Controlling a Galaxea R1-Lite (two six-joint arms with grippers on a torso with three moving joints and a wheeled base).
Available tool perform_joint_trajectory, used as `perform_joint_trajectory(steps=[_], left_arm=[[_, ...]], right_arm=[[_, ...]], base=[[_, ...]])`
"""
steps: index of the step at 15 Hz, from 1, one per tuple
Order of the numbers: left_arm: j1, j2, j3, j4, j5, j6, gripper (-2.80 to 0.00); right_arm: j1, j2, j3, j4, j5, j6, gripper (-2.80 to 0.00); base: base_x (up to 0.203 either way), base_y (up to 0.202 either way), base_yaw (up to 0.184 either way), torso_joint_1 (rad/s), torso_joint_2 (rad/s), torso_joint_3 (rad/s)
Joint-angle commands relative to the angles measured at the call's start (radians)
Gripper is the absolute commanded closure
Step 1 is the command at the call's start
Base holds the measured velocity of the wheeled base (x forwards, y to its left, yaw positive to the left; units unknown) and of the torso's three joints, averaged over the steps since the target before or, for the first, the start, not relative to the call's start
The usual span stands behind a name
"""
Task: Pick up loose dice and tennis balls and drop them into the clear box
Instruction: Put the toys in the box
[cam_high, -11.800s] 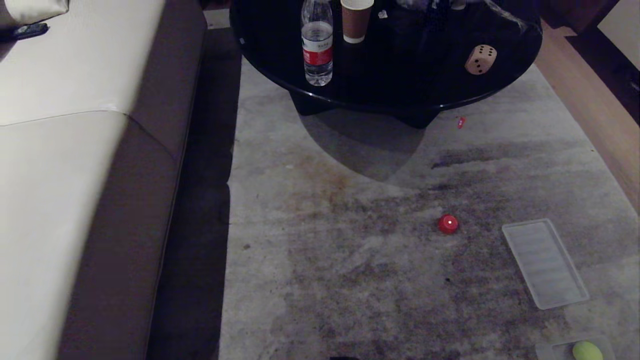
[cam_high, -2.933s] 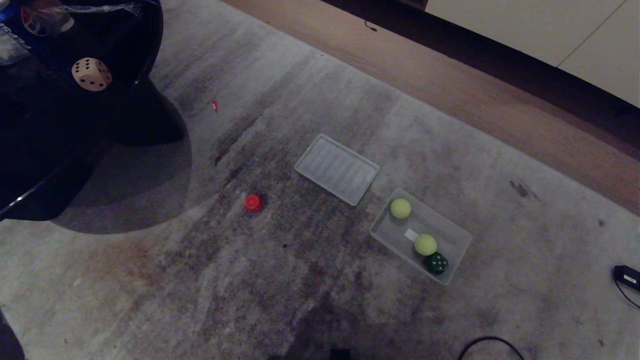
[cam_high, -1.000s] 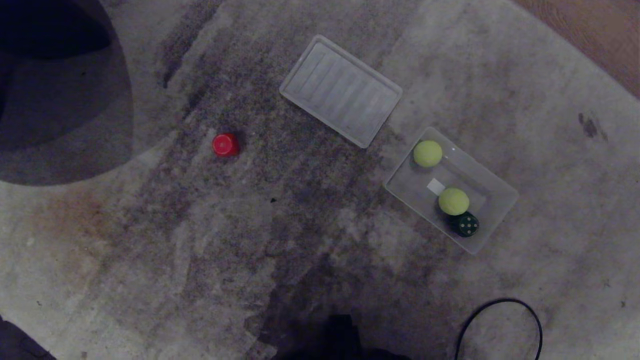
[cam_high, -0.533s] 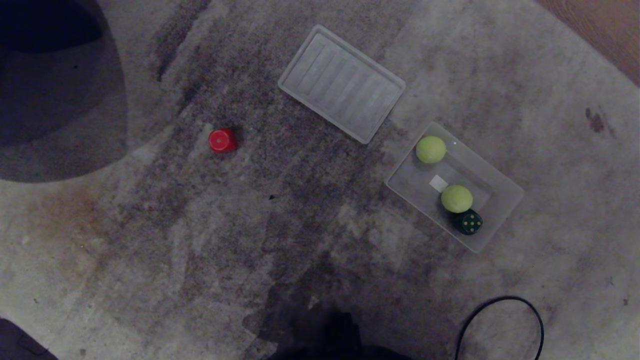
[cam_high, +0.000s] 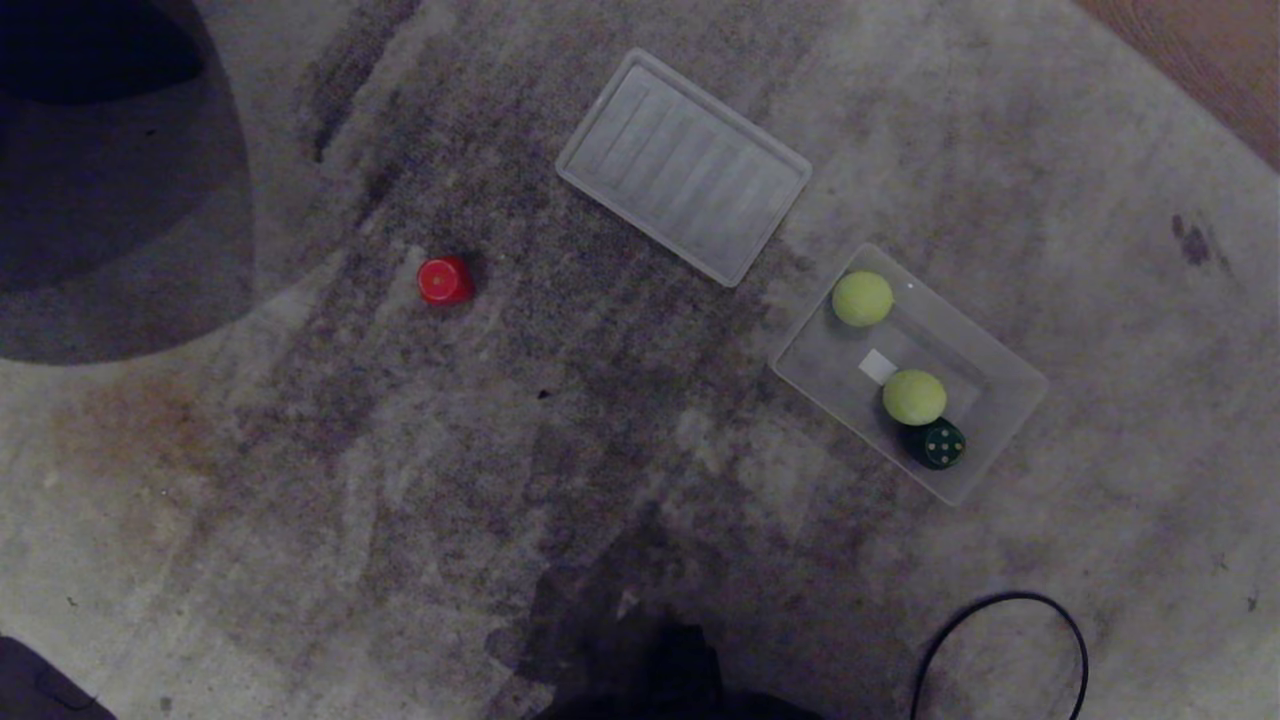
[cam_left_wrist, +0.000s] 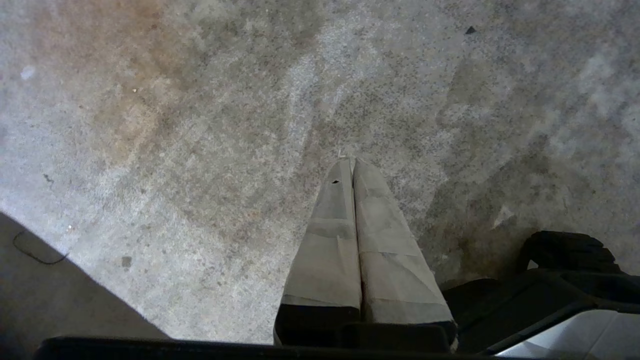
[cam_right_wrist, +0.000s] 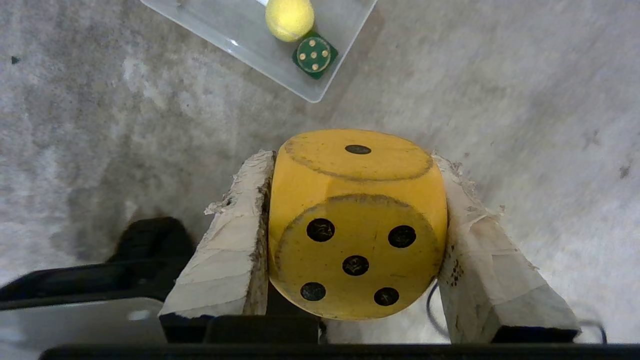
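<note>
The yellow die, probably rigid and light, is clamped flat-face to flat-face in the right end effector, short of the clear box; left end effector clenched empty.

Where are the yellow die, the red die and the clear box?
yellow die (cam_right_wrist: 356, 250): right wrist view, on its five-pip face.
red die (cam_high: 444, 281): head view, on its top.
clear box (cam_high: 1005, 368): head view, on a bare part of its floor near the wall.
</note>
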Motion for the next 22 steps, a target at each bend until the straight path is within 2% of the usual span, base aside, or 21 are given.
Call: perform_joint_trajectory(steps=[1,4,8,11,17,20,21,22], left_arm=[[0.000,0.000,0.002,0.000,0.001,-0.001,0.00],[0.000,0.000,0.002,0.000,0.001,-0.001,0.00],[0.000,0.001,0.002,0.000,0.001,-0.001,0.00],[0.000,0.000,0.002,0.000,0.001,-0.001,0.00],[0.000,0.000,0.002,0.000,0.001,-0.001,0.00],[0.000,0.001,0.002,0.000,0.001,-0.001,0.00],[0.000,0.000,0.002,0.000,0.001,-0.001,0.00],[0.000,0.000,0.002,0.000,0.001,-0.001,0.00]], right_arm=[[0.000,0.278,-0.071,-0.023,0.002,0.022,0.00],[0.007,0.586,-0.097,-0.175,0.003,0.088,0.00],[0.032,1.021,-0.121,-0.505,0.000,0.189,0.00],[0.046,1.284,-0.201,-0.706,0.003,0.259,0.00],[0.062,1.645,-0.378,-1.143,0.001,0.292,0.00],[0.045,1.697,-0.415,-1.234,-0.005,0.283,0.00],[0.034,1.695,-0.421,-1.236,-0.005,0.282,-2.80],[0.025,1.690,-0.422,-1.236,-0.005,0.269,-2.80]], base=[[0.000,0.000,0.000,0.000,0.00,0.000],[0.000,0.000,0.000,0.000,0.00,0.000],[0.000,0.000,0.000,0.000,0.00,0.000],[0.000,0.000,0.000,0.000,0.00,0.000],[0.000,0.000,0.000,0.000,0.00,0.000],[0.000,0.000,0.000,0.000,0.00,0.000],[0.000,0.000,0.000,0.000,0.00,0.000],[0.000,0.000,0.000,0.000,0.00,0.000]])
